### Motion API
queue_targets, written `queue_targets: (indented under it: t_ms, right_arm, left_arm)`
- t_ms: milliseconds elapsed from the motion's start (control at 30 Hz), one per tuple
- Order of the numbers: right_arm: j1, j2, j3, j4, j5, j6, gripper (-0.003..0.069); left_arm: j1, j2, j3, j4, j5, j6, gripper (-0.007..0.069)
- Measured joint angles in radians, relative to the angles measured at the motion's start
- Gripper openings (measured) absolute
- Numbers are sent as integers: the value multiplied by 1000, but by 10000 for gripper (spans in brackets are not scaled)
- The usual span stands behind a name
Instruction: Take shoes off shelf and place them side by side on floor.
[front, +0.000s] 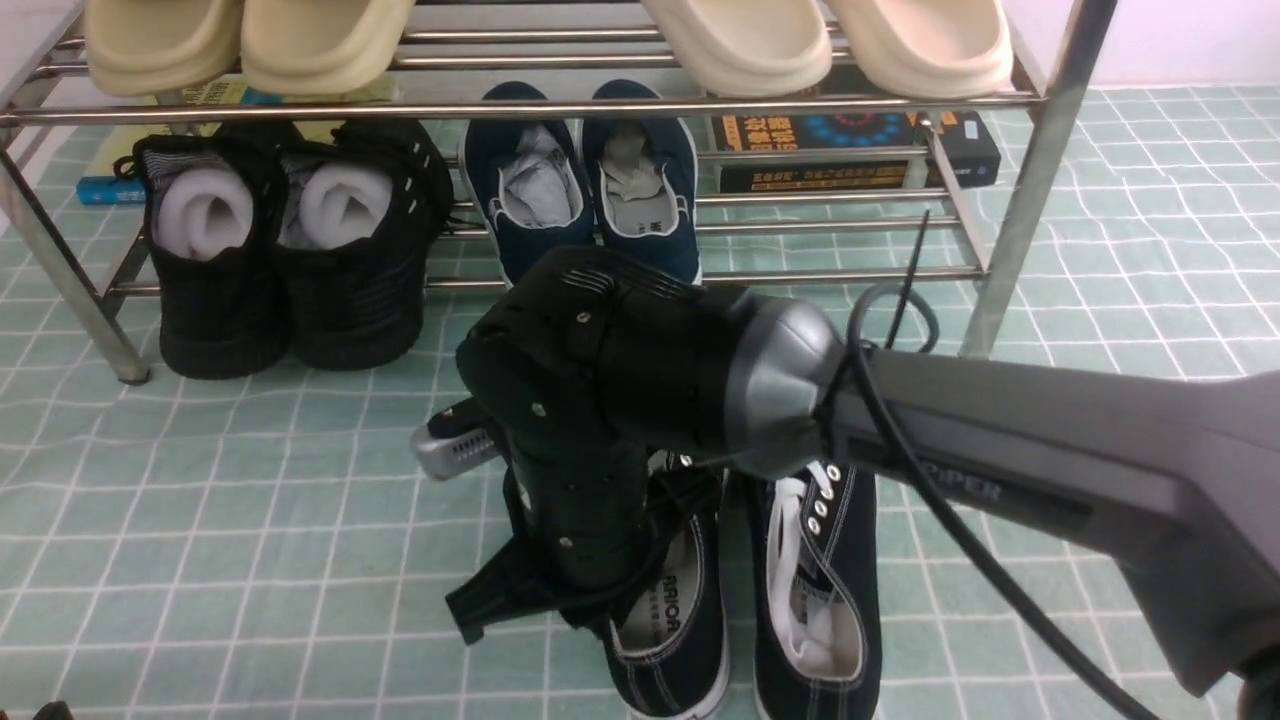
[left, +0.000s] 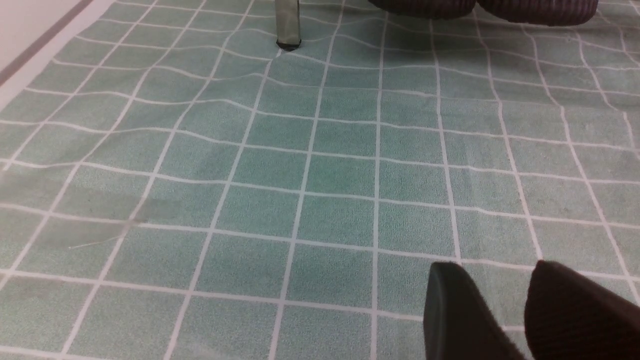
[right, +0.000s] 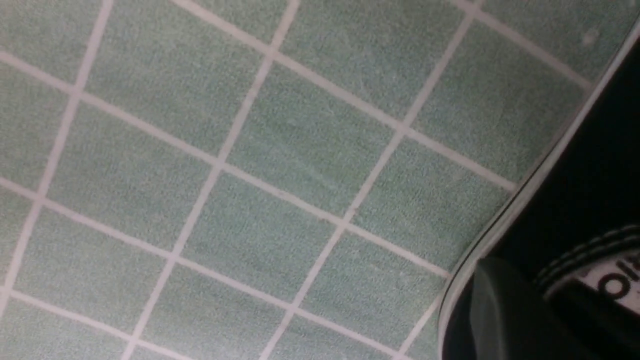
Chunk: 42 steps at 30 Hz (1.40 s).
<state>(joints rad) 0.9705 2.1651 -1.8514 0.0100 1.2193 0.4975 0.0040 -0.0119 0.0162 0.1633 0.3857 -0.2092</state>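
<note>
Altogether two shoes (front: 830, 600) of the black canvas pair stand on the floor (front: 200, 520), clear of the shelf (front: 700, 105) and in front of it, soles down and just beside each other. The one on the robot's left (front: 670, 640) shows its printed insole, and the one on the right shows white laces and eyelets. Both heel openings face the robot and both fronts run under the right arm (front: 1000, 470) toward the shelf, so the two long axes lie roughly parallel, from robot to rack. On the shelf's top rails sit four cream slippers (front: 740, 40), two yellower ones on the left and two paler ones on the right. Lower down are two chunky black sneakers (front: 220, 260), each stuffed with a white roll, and two navy slip-ons (front: 640, 180). Dark printed boxes (front: 850, 150) lie behind the rails on the right. The right arm reaches across from the right and bends down at the left shoe's outer side. The right jaws are pressed together there, and the right wrist view shows one finger (right: 500, 310) against that shoe's side wall (right: 575, 200). I cannot tell whether any canvas is caught between them. The left jaws stand spread over bare floor with nothing between their two fingers (left: 450, 300).
</note>
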Motion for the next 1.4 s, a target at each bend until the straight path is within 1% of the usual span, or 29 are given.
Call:
queue_targets:
  t_ms: [67,333,433,500,533,600,700,733,767,800,900,967,1033,1067,1100,1133,1200,1233,1267,1333,1400]
  right_arm:
    - [0,-3,-17,0,4,3,-1]
    - [0,-26,-47,16,18,7,0]
    - [0,-25,-48,16,20,7,10]
    - [0,-22,-48,16,20,7,29]
    - [0,-19,-48,17,20,7,41]
    - [1,-17,-48,19,20,7,90]
    - [1,-19,-52,31,17,4,188]
    - [1,-20,-56,36,17,1,202]
    - [1,-24,-69,42,17,-13,245]
    - [1,-32,-82,47,16,-34,273]
    - [1,-76,-113,63,16,-113,297]
    - [0,-123,-121,63,16,-161,284]
    - [-7,-195,-125,64,20,-217,244]
    - [-8,-195,-125,64,20,-217,244]
    - [-16,-246,-126,64,21,-262,204]
    - [-22,-269,-126,64,21,-273,185]
    - [-53,-374,-118,62,23,-337,91]
    - [-62,-409,-103,60,23,-351,71]
    - [-73,-456,-82,57,25,-364,31]
    - [-94,-555,-29,52,27,-385,-8]
    - [-109,-662,51,47,29,-402,-15]
  left_arm:
    - [0,0,0,0,0,0,242]
    - [0,0,0,0,0,0,242]
    - [0,0,0,0,0,0,242]
    - [0,0,0,0,0,0,242]
    - [0,0,0,0,0,0,242]
    - [0,0,0,0,0,0,242]
    - [0,0,0,0,0,0,242]
    - [0,0,0,0,0,0,242]
    - [0,0,0,0,0,0,242]
    - [0,0,0,0,0,0,242]
    - [0,0,0,0,0,0,242]
    - [0,0,0,0,0,0,242]
    - [0,0,0,-1,0,0,242]
    - [0,0,0,-1,0,0,242]
    - [0,0,0,-1,0,0,242]
    - [0,0,0,-1,0,0,242]
    - [0,0,0,-1,0,0,242]
    - [0,0,0,-1,0,0,242]
    - [0,0,0,-1,0,0,242]
    - [0,0,0,-1,0,0,242]
    - [0,0,0,-1,0,0,242]
